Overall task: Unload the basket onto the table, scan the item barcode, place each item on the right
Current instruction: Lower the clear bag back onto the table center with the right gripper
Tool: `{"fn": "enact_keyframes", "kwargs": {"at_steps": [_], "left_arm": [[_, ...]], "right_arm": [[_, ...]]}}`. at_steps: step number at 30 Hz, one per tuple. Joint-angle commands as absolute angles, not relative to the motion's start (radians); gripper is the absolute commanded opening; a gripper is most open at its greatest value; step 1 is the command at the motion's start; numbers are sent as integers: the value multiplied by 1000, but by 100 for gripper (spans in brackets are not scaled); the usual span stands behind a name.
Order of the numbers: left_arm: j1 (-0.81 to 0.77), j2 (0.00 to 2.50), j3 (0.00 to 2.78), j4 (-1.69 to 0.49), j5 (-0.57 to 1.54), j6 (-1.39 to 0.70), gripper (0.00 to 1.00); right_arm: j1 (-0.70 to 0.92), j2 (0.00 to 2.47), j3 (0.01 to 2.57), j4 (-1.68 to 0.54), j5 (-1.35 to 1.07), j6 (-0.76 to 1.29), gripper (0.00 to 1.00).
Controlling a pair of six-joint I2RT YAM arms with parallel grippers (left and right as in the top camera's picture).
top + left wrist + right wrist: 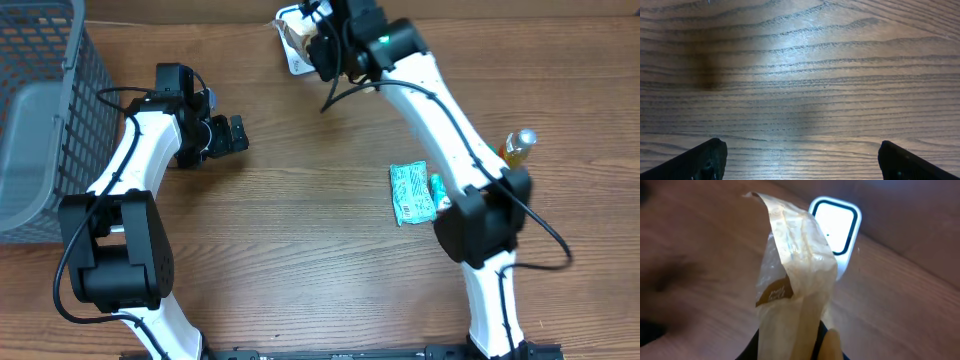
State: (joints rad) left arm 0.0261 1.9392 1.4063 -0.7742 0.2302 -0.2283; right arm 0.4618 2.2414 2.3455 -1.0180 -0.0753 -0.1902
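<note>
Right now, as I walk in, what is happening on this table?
The right gripper is shut on a thin tan-and-clear packet and holds it close to the white scanner, whose window is lit. The left gripper is open and empty, hovering above bare wood. A teal packet and a small bottle sit near the right arm; a grey basket stands at the left.

Left claw [800,162] spread wide; right claw [316,46] clamped tight, arm outstretched.

Packet [795,270] tan, translucent; scanner [837,225] white, dark-rimmed; table [800,75] brown wood-grain; basket [60,60] grey mesh; pouch [410,192] teal.
</note>
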Motion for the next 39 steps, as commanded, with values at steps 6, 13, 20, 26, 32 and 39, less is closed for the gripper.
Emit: {"fn": "enact_keyframes", "kwargs": {"at_steps": [6,13,20,26,32,39], "left_arm": [[26,1946,1417,-773,226,-209,100],[26,1946,1417,-773,226,-209,100],[26,1946,1417,-773,226,-209,99],[26,1946,1417,-773,226,-209,99],[26,1946,1417,-773,226,-209,100],[26,1946,1417,-773,226,-209,99]], "right_arm": [[463,2160,2323,-1427,-348,-183,6],[465,2160,2161,-1507,-429,-184,7],[465,2160,1970,-1408,-432,-187,11],[464,2160,1866,-1325,-431,-187,19],[464,2160,1814,-1262,-427,-186,37],[464,2160,1766,-1178,-348,-183,57]]}}
